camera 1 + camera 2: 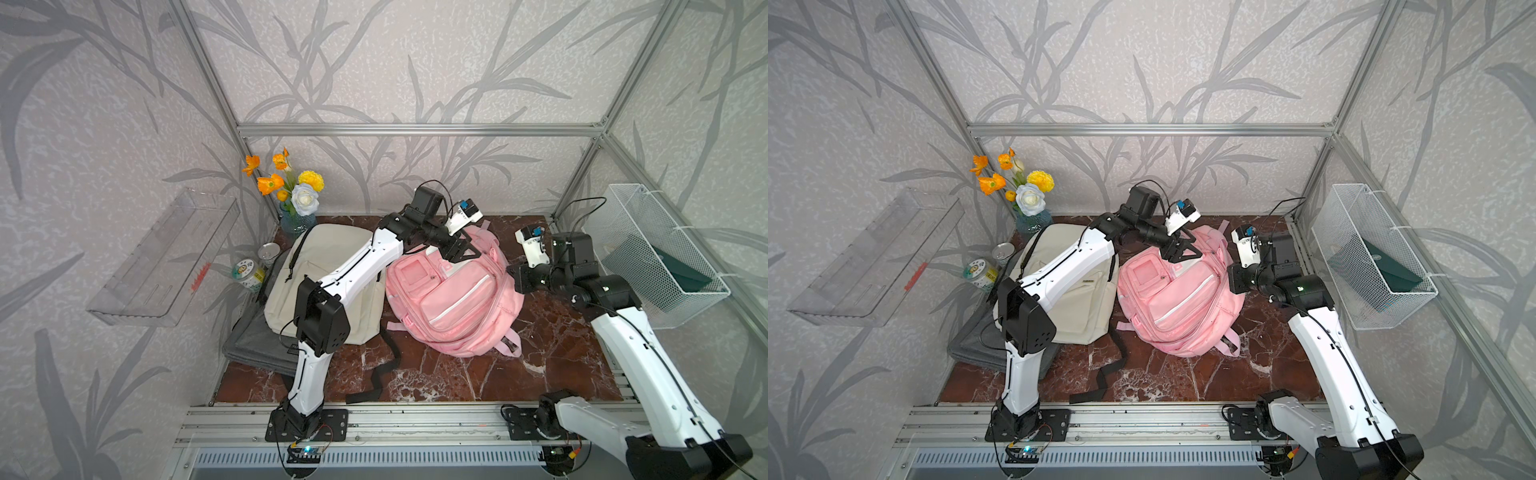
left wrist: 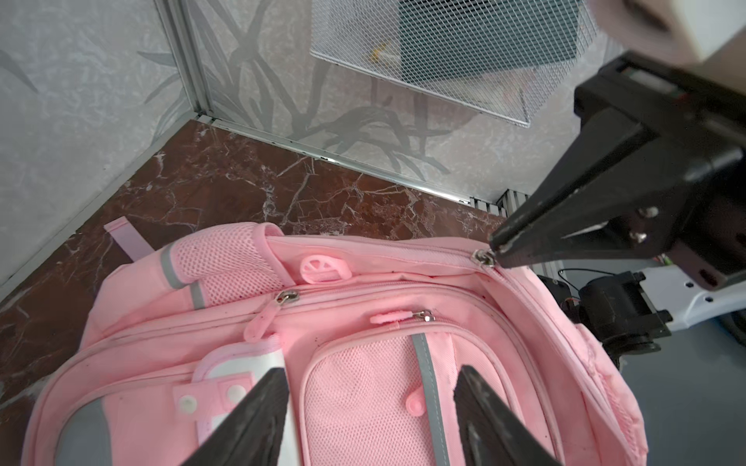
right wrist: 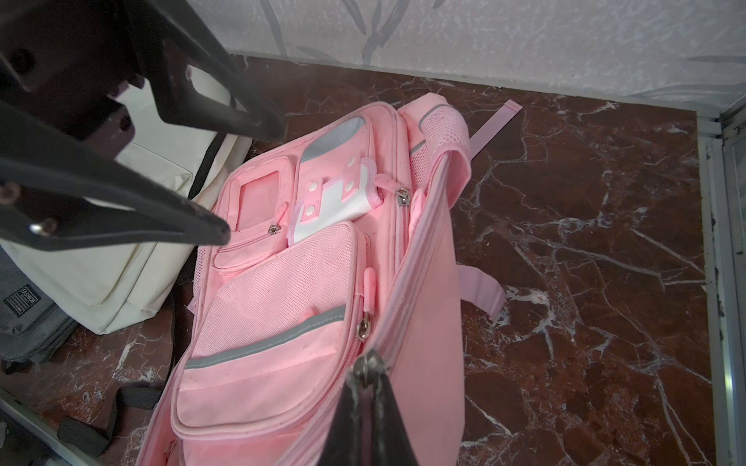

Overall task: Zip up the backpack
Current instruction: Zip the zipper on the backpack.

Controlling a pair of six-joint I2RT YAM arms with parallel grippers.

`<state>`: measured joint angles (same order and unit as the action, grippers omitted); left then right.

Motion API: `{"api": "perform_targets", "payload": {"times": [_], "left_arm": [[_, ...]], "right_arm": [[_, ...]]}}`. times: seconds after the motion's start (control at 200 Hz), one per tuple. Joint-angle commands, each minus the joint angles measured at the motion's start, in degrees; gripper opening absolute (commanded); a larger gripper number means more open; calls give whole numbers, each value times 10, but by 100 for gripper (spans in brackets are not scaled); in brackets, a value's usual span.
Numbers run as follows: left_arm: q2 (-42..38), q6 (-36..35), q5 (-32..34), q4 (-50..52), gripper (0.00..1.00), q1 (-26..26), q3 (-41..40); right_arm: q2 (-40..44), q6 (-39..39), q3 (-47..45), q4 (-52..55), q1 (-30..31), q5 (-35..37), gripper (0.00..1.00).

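The pink backpack [image 1: 453,299] [image 1: 1179,299] lies front side up in the middle of the marble table, seen in both top views. My left gripper [image 1: 467,255] [image 2: 371,371] hovers open over the bag's upper front pocket [image 2: 363,403], holding nothing. My right gripper [image 3: 367,371] [image 2: 498,246] is at the bag's right edge, shut on the metal zipper pull [image 2: 484,257] of the main compartment. The zipper track beyond the slider [image 3: 424,226] looks closed. The left gripper's fingers [image 3: 224,234] also show in the right wrist view.
A cream backpack [image 1: 332,266] lies left of the pink one, on top of a grey bag [image 1: 253,345]. A black strap [image 1: 382,374] trails toward the front. A flower vase [image 1: 297,222] and cans [image 1: 249,276] stand back left. A wire basket [image 1: 660,249] hangs right.
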<state>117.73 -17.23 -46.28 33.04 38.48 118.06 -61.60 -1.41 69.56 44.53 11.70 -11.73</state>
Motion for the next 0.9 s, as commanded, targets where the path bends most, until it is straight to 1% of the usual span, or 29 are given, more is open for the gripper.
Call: {"api": "perform_targets", "payload": {"times": [0.0, 0.045, 0.135, 0.225, 0.33, 0.435, 0.66, 0.76, 0.895], "left_arm": [[12, -124, -30, 16, 66, 23, -4], [18, -146, -38, 8, 65, 27, -5], [26, -168, -37, -32, 65, 33, -12], [37, -218, -39, -46, 66, 42, -8], [57, -244, -53, -74, 66, 41, 6], [84, -281, -74, -71, 68, 41, 34], [160, -278, -70, -53, 67, 39, 146], [171, -277, -73, -64, 69, 38, 162], [176, -264, -98, -79, 73, 38, 167]], "right_arm": [[23, 0, 17, -48, 2, -22, 0], [22, -1, 16, -47, 2, -22, 0], [20, -4, 13, -46, 2, -25, 0], [23, -11, 7, -51, 2, -32, 0], [30, -14, -5, -61, 2, -39, 0], [32, -16, -9, -62, 2, -43, 0], [33, -15, -13, -65, 2, -55, 0], [32, -12, -12, -59, 2, -51, 0], [33, -9, -18, -59, 2, -41, 0]]}}
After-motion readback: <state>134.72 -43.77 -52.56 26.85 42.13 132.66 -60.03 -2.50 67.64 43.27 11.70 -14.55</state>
